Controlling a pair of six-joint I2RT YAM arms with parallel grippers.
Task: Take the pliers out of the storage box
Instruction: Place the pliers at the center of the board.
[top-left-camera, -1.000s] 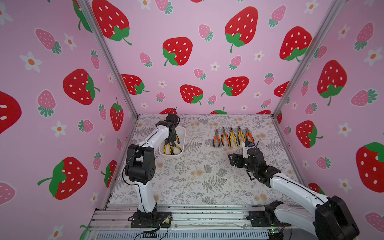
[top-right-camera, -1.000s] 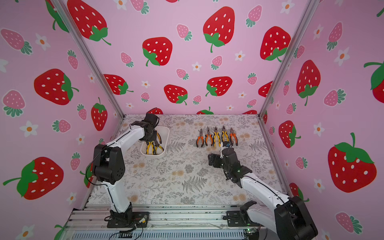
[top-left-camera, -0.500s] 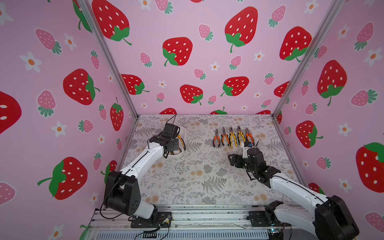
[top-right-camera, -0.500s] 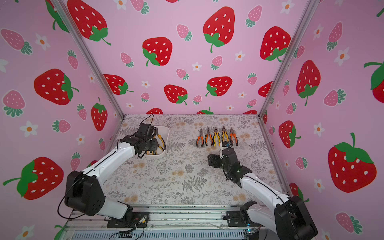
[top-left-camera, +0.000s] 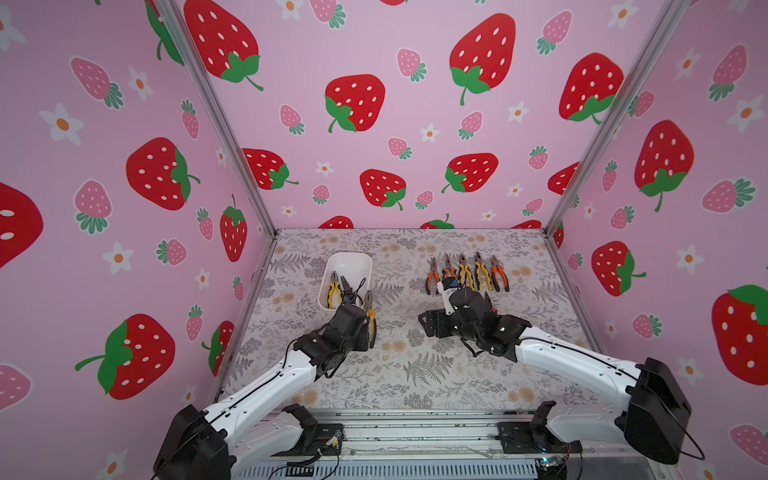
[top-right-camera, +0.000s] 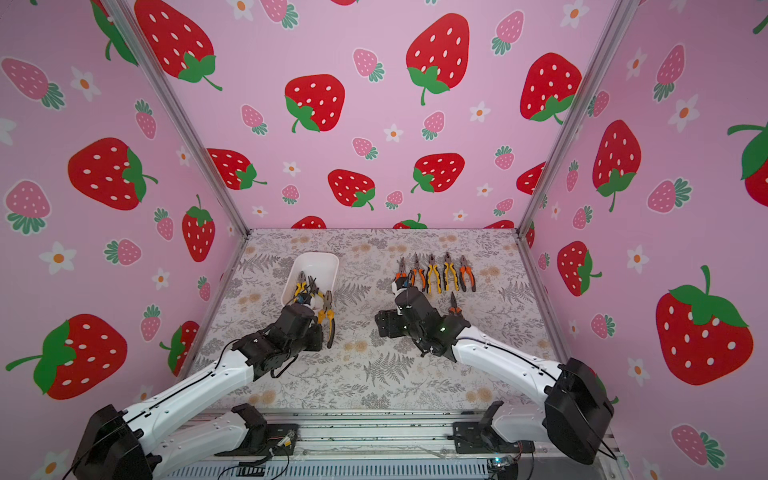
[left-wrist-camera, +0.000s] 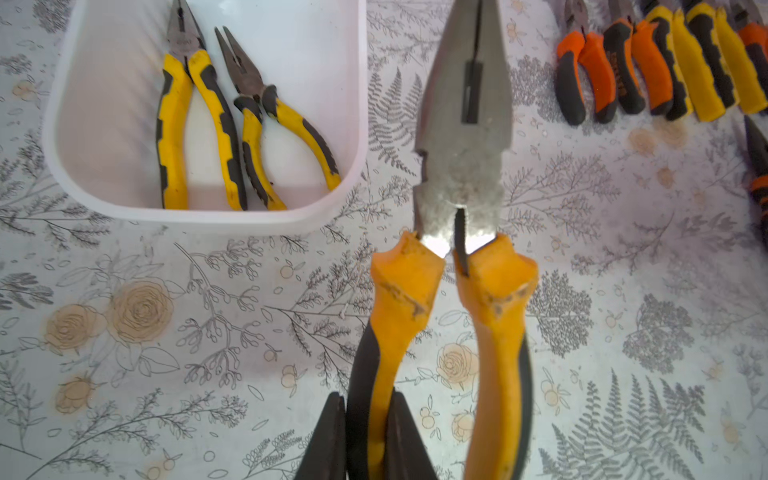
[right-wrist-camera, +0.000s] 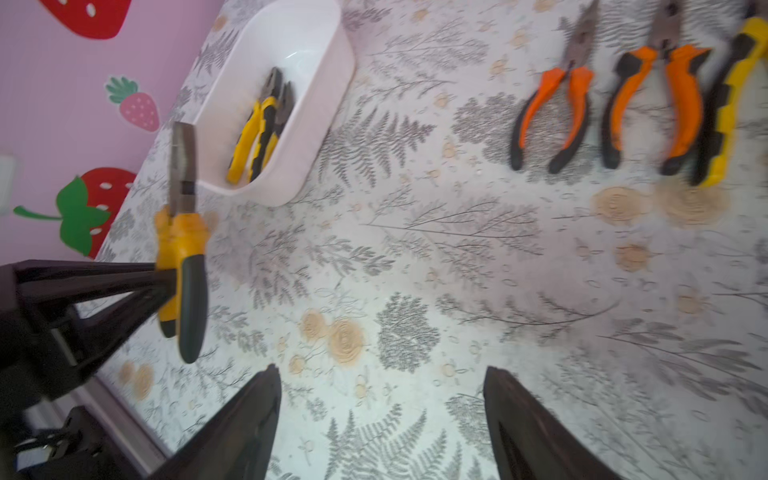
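Observation:
The white storage box stands at the back left of the table, seen in both top views. Two yellow-and-black pliers lie inside it. My left gripper is shut on one handle of a yellow-and-black pair of pliers. That pair hangs above the table just off the box's near right corner. My right gripper is open with nothing in it. It hovers mid-table, pointing toward the held pair.
Several orange and yellow pliers lie in a row at the back right. One more orange pair lies just in front of that row, beside my right arm. Pink strawberry walls enclose three sides.
My left gripper has drawn back from inside the box toward the front, carrying the pliers out over the near rim. The right arm has moved to the left and a little up.

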